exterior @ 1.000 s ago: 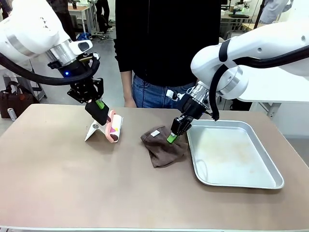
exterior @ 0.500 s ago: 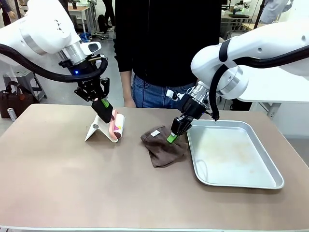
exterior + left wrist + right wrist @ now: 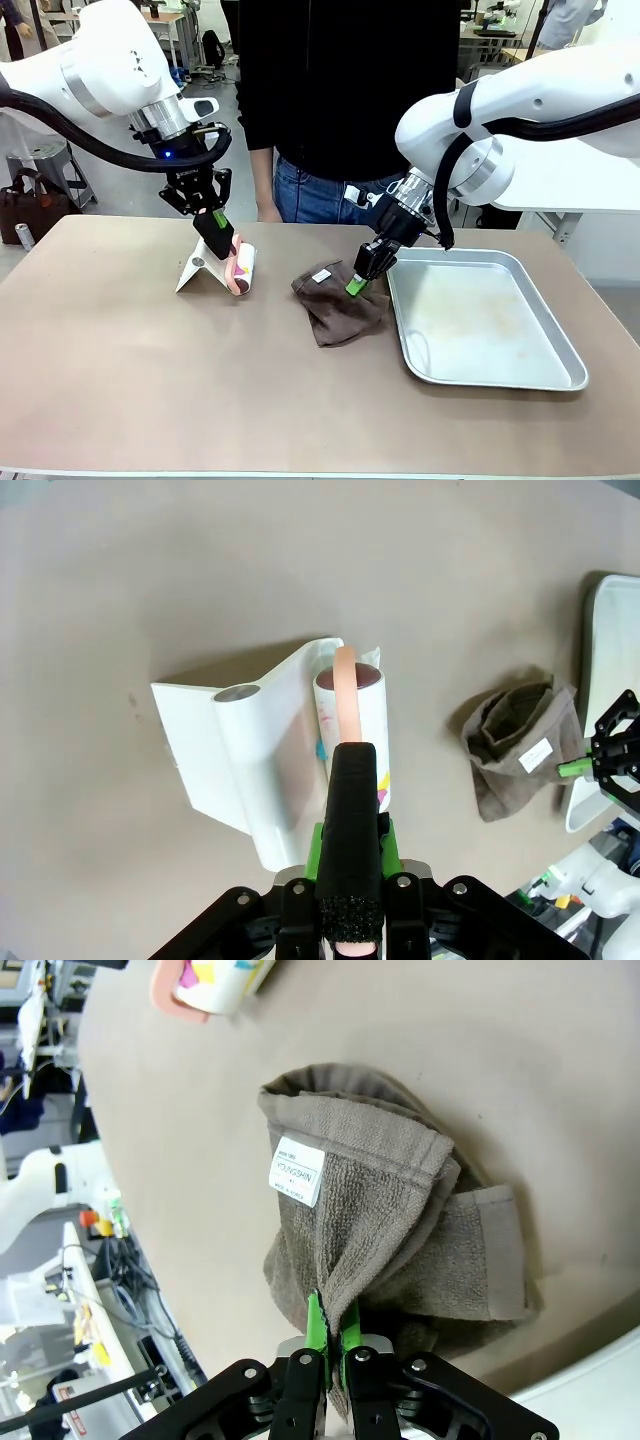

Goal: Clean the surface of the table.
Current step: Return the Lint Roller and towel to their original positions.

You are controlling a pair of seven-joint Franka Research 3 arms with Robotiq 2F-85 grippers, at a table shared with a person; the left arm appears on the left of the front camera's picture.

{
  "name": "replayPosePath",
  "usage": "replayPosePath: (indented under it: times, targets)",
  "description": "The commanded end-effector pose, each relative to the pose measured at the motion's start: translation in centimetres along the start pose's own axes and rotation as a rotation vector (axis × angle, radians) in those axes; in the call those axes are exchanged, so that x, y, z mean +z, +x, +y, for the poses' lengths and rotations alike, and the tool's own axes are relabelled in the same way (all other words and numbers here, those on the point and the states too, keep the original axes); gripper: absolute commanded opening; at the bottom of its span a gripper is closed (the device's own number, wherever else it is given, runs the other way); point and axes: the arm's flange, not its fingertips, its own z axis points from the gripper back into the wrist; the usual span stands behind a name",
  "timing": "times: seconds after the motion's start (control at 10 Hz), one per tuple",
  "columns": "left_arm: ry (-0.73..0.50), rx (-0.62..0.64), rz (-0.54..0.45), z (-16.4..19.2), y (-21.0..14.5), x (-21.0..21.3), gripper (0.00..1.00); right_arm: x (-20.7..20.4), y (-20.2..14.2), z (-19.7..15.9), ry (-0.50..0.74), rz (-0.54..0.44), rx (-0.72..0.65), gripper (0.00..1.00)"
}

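Observation:
The tan-brown table point(image 3: 150, 380) carries a lint roller point(image 3: 241, 268) with a pink handle point(image 3: 345, 685), lying against its white stand point(image 3: 194, 271). My left gripper point(image 3: 227, 250) is shut on the black grip of that pink handle. A crumpled brown towel point(image 3: 335, 308) lies at mid-table, just left of the tray. My right gripper point(image 3: 357, 282) is shut on a fold of the towel point(image 3: 390, 1210), its green pads point(image 3: 316, 1332) pinching the cloth. The towel's white label point(image 3: 296, 1172) faces up.
A shiny metal tray point(image 3: 560, 345) sits on the table's right part, its left rim beside the towel. A person in a black top and jeans point(image 3: 320, 195) stands at the far edge. A brown bag point(image 3: 30, 210) stands beyond the table's far left corner.
My left arm has swung to the right and turned at the wrist, still holding the roller's handle; the roller has barely shifted. The right arm and the towel have not moved.

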Motion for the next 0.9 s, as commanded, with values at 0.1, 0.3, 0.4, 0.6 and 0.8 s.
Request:
replayPosePath:
  times: [0.1,0.3,0.4,0.6,0.8]
  targets:
    - [0.02,0.036,-0.004,0.3,0.7,0.4,0.22,0.2,0.0,0.2,0.001,-0.012,0.021,0.05]
    - [-0.003,0.062,-0.018,0.6,1.1,0.4,0.22,0.2,0.0,0.2,0.001,-0.012,0.021,0.05]
    - [-0.006,0.069,-0.019,0.7,1.2,0.4,0.22,0.2,0.0,0.2,0.001,-0.012,0.021,0.05]
    - [-0.004,0.085,-0.018,0.9,1.2,0.2,0.22,0.2,0.0,0.2,0.001,-0.012,0.021,0.05]
    - [-0.004,0.094,-0.017,1.3,1.2,0.1,0.22,0.2,0.0,0.2,0.001,-0.012,0.021,0.05]
